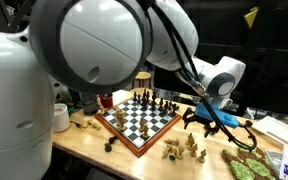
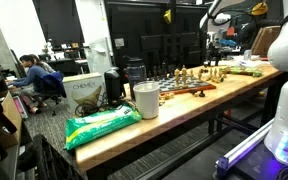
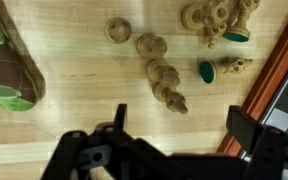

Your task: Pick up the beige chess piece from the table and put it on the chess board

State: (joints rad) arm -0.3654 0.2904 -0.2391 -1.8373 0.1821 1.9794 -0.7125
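Observation:
Several beige chess pieces [image 3: 166, 88] [image 1: 184, 148] lie scattered on the light-wood table [image 3: 74, 110]; some show green felt bases [image 3: 206, 71]. In an exterior view they sit in front of the chess board. The chess board [image 1: 139, 118], checkered with a reddish-brown frame, shows at the right edge of the wrist view [image 3: 276, 88] and, far off, in an exterior view [image 2: 179, 88]. My gripper [image 3: 182, 125] is open and empty, hovering above the table next to the board's frame, with the nearest lying beige piece just beyond its fingers. It hangs over the pieces in an exterior view [image 1: 206, 120].
A green patterned cloth item [image 3: 4, 70] lies on the table beside the pieces, also in an exterior view [image 1: 246, 165]. A white cup [image 2: 146, 100] and a green bag [image 2: 102, 125] sit on one end of the table. Dark pieces stand on the board.

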